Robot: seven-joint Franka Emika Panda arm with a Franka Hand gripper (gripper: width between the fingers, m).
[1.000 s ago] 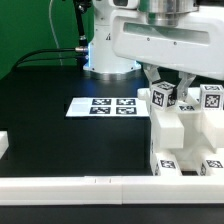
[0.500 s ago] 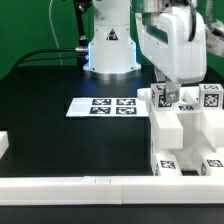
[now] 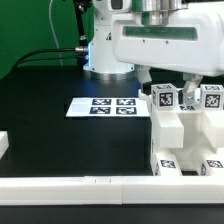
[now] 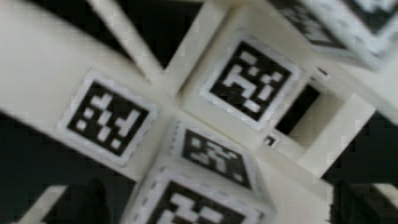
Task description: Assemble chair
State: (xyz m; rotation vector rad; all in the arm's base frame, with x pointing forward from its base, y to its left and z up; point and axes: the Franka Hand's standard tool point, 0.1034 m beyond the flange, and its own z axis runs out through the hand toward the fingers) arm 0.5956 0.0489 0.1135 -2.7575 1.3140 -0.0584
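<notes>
The claw (image 3: pixel 166 82) is open wide over the chair (image 3: pixel 183 125), one finger on each side of a tagged block, holding nothing.

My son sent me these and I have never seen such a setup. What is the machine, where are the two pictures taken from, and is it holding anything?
The big white machine is a robot arm; its grasping tool hangs over a partly built chair, a cluster of glossy white plastic blocks standing on the black table. The black-and-white squares stuck on the blocks are tags. One picture is taken from a camera standing off the arm, looking at the whole scene. The other comes from a camera on the arm's wrist, so it shows the tagged blocks blurred and very close. Lying flat on the table is the marker board, a thin sheet of tags that is not part of the chair. White border rails edge the table. The tool's jaws stand open around the top block; it grips nothing.
</notes>
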